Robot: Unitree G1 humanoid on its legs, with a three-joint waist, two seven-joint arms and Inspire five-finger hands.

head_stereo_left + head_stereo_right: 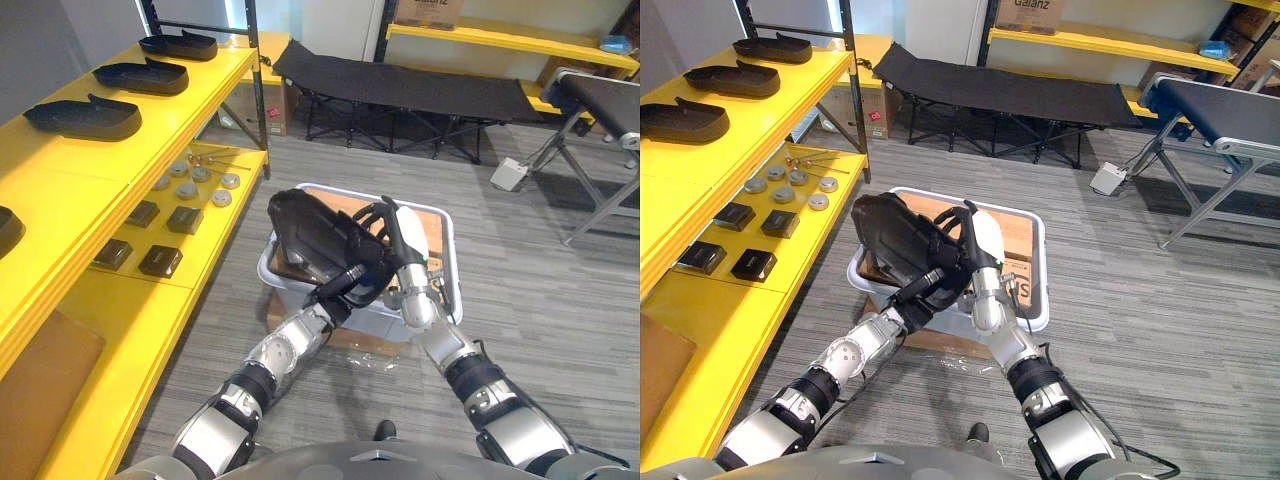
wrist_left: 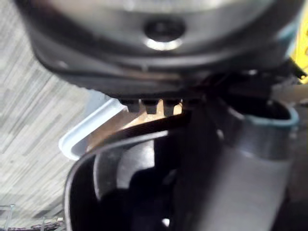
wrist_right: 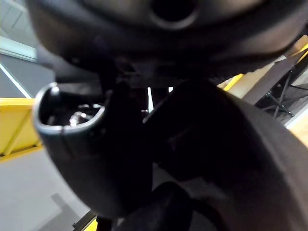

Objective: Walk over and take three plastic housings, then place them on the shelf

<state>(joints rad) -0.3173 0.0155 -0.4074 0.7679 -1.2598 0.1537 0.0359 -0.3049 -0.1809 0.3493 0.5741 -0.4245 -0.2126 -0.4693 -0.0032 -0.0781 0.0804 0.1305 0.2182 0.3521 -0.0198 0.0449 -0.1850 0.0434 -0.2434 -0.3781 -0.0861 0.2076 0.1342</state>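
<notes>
Both arms meet just below me, over the bin (image 1: 1043, 275); my right hand (image 1: 396, 244) is curled over one edge of the black housing (image 1: 310, 232), and my left hand (image 1: 338, 288) sits beneath its other side. Whether that one grips or only props, I cannot tell. Two hands, I judge, because the shell is broad and hollow and would tip from one. It hangs tilted above the bin, well apart from the shelf (image 1: 190, 110) on my left; other housings (image 1: 85, 118) lie in a row on the top tier, spaced apart, with bare yellow board nearer me, likely where this one belongs. One cardboard box (image 1: 428, 10) on the far rack bears print, which I leave unread.
</notes>
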